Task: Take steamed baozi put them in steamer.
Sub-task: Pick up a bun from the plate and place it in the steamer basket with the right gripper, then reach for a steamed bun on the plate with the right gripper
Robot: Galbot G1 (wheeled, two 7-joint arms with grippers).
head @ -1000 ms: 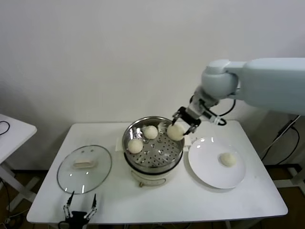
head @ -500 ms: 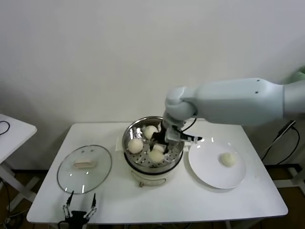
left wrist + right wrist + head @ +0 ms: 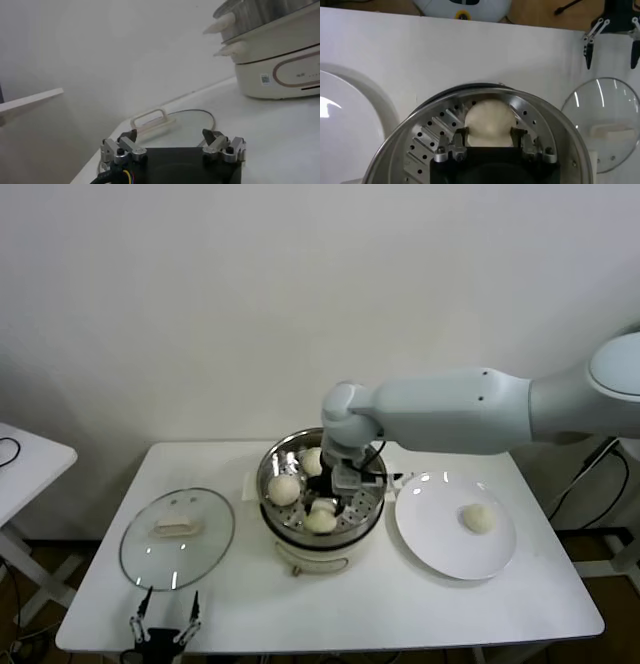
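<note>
Three steamed baozi lie in the shiny steamer: one at the left, one at the back and one at the front. My right gripper reaches down into the basket. In the right wrist view its fingers are opening on both sides of the front baozi, which rests on the perforated bottom. Another baozi lies on the white plate. My left gripper is parked open and empty at the table's front left.
The glass lid with its cream handle lies left of the steamer, just behind the left gripper. The cream pot base carries the basket. The table's front edge runs close to the left gripper.
My right arm swung left from the steamer's right rim and lowered the baozi into the basket's front part. The left arm stayed still.
</note>
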